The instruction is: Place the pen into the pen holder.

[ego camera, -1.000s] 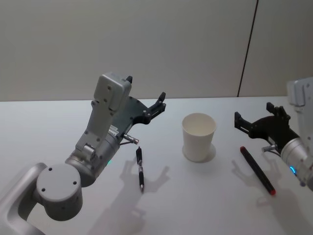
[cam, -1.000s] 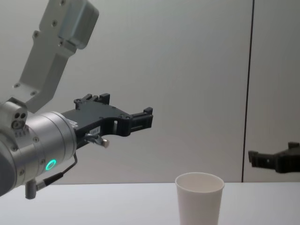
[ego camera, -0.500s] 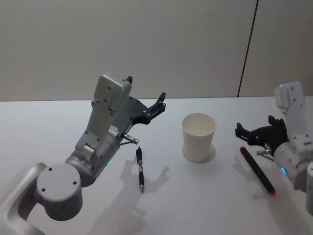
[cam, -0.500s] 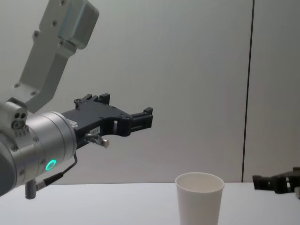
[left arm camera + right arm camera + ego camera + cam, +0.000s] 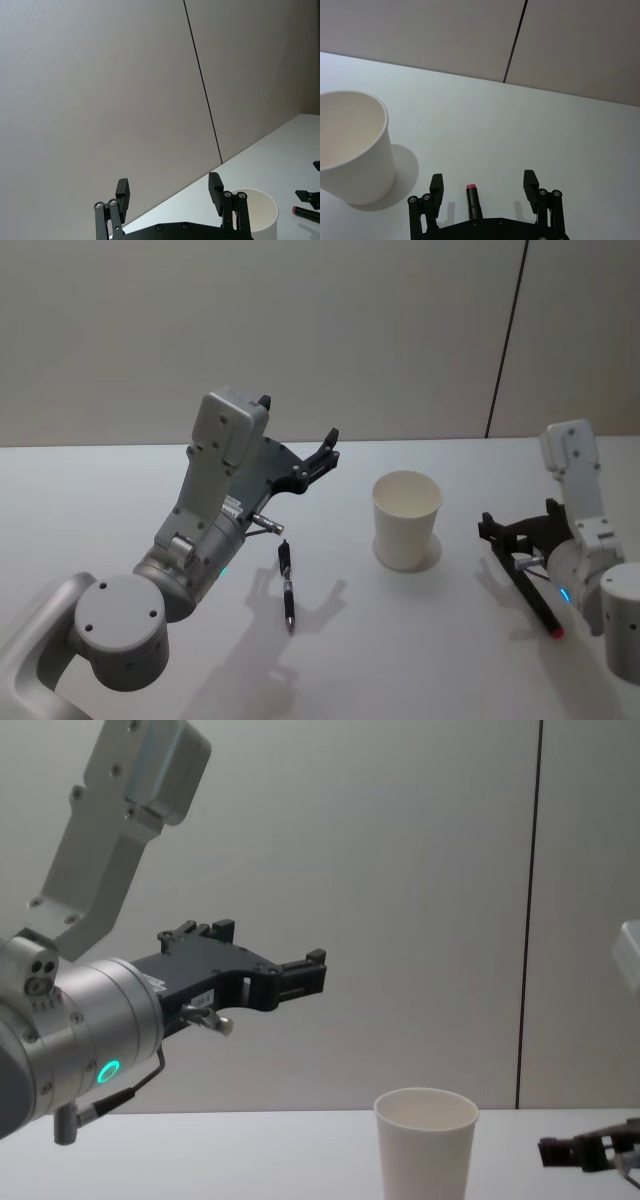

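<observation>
I have the right tool (image 5: 483, 182) low over the white table (image 5: 400, 660). Its jaws are spread wide and hold nothing. The dark slim pen tipped with red (image 5: 540, 610) lies flat under this tool. One red end pokes out between the two fingers, roughly centred in the gap, and I see no contact with either finger. The rest of the barrel runs back beneath the tool body. The plain white tapered paper cup (image 5: 407, 525) stands upright and empty near this tool, on its left-arm side, with bare table between them.

I expect the pen to be light and stiff, with a smooth round barrel. It could roll away from a finger that arrives first, or swivel in a pinch taken near one end. I want to close across the barrel nearer its middle, with both fingers meeting it together, and squeeze firmly enough that it cannot twist when I tip it upright.

The cup looks thin, light and unweighted. A nudge on the rim would probably slide or topple it, so the pen should go in from above with its lower end clear of the rim.

The left tool (image 5: 168, 190) hangs raised and parked, jaws apart and empty, above a second black slim pen (image 5: 287, 587) lying on the table.
</observation>
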### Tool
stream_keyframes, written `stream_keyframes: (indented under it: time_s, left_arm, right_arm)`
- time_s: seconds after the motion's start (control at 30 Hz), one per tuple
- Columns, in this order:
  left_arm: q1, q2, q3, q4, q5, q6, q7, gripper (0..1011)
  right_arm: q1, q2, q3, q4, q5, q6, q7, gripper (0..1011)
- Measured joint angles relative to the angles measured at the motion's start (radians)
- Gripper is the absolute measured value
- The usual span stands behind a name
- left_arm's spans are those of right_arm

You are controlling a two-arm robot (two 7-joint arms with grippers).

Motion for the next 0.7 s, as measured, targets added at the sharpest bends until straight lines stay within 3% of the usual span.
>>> stream_keyframes:
  time_s: [0.7]
  left_arm:
    - [0.0, 0.0, 0.0, 0.0, 0.0, 0.0, 0.0, 1004]
  right_arm:
    - [0.041, -0.026, -0.007, 0.113, -0.061, 0.061, 0.017, 1001]
